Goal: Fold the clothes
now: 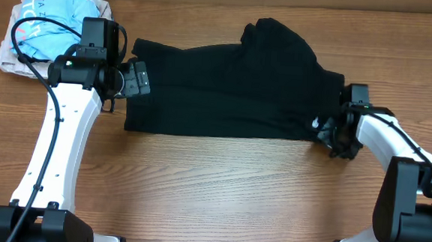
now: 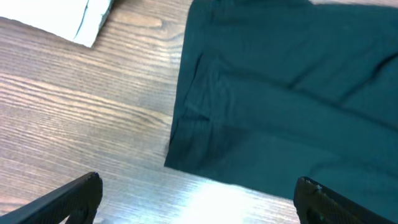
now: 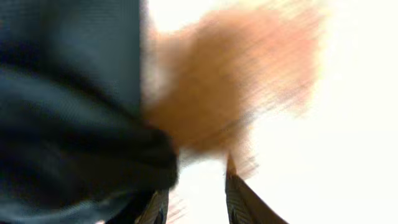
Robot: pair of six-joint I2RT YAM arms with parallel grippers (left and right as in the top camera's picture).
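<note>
Black garment (image 1: 226,84) is lying spread on the surface (image 1: 211,196), far middle. Left tool (image 1: 139,79) is hovering wide open at its left edge; right tool (image 1: 329,132) at its right edge, grip unclear. Fold seemingly starting; edges need pinching.

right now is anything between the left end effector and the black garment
Nothing visible. The left end effector hangs open well above the black garment at its edge, only bare table beside it. The light-blue shirt lies off to the side.
</note>
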